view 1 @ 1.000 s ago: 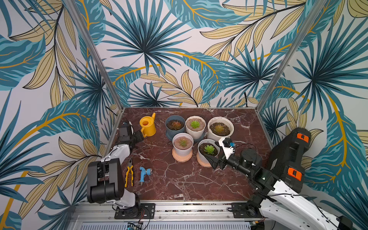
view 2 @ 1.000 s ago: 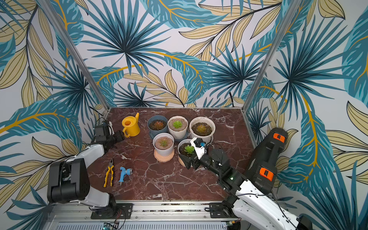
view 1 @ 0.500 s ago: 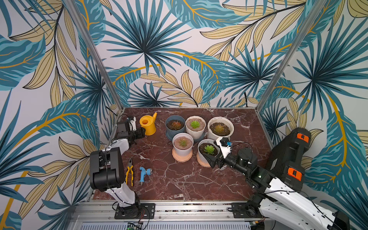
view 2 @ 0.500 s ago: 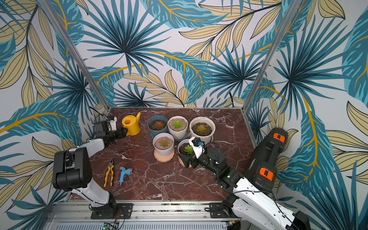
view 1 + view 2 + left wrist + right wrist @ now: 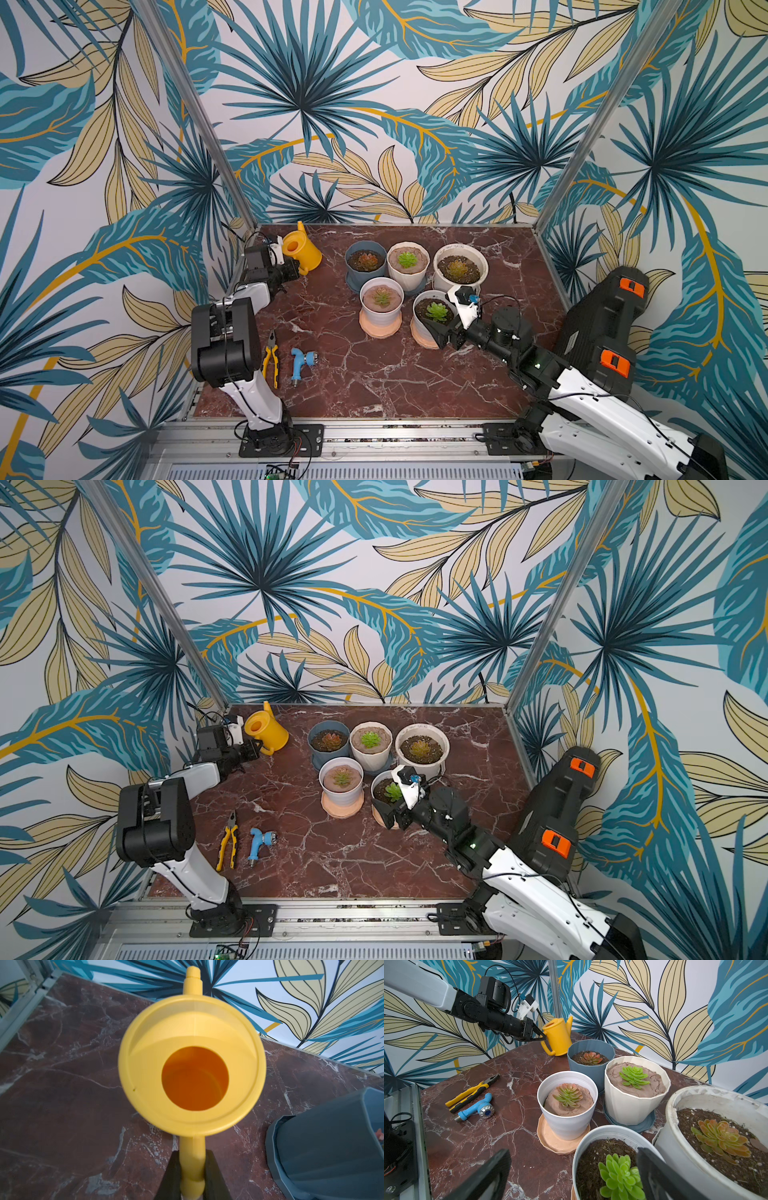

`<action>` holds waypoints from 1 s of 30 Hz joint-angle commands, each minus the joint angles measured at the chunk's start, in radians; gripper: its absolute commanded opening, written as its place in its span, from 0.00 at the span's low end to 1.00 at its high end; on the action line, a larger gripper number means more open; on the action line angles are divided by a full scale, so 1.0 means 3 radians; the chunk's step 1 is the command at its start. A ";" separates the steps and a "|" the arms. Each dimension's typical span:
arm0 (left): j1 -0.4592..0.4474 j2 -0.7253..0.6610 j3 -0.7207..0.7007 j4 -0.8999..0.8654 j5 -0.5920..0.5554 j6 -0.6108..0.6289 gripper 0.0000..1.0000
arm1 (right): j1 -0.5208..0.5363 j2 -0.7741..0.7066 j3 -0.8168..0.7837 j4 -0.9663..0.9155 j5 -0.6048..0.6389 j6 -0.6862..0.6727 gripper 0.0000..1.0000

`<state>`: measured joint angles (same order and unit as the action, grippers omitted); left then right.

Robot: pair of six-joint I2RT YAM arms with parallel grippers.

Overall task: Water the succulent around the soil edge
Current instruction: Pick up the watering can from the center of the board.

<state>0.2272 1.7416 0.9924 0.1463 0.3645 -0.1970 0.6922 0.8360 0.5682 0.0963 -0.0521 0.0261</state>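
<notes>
Left gripper [image 5: 192, 1155] clamped on the handle of the yellow watering can [image 5: 302, 254], upright at the back left corner of the table [image 5: 374, 386] | Right gripper [image 5: 573, 1152] fingers wide apart, astride the front pot [image 5: 591, 1130] holding the green succulent [image 5: 620, 1178].

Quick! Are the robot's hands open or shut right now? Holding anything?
The left gripper is shut on the yellow watering can by its handle.
The right gripper is open, holding nothing, at a succulent pot.

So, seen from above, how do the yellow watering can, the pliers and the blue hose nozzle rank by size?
In a top view:
watering can, largest
pliers, long but thin
hose nozzle, smallest
</notes>
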 commanded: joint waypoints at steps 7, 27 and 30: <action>-0.0869 -0.1668 -0.0530 -0.0073 -0.1232 0.0245 0.00 | 0.0010 -0.0157 0.0063 -0.0105 0.0414 0.0166 0.99; -0.3674 -0.3395 -0.0775 -0.1293 -0.1669 0.0795 0.00 | 0.0009 -0.0157 0.1052 -0.0803 0.0323 0.1474 0.83; -0.3780 -0.3360 -0.0792 -0.1263 -0.1594 0.0784 0.00 | 0.0008 -0.0188 0.0972 -0.0746 0.0404 0.1631 0.81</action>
<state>-0.8871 0.7399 0.7647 -0.2749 -0.0944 0.0139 0.6922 0.7910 0.8867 -0.1341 0.0372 0.4328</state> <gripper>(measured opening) 0.189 0.812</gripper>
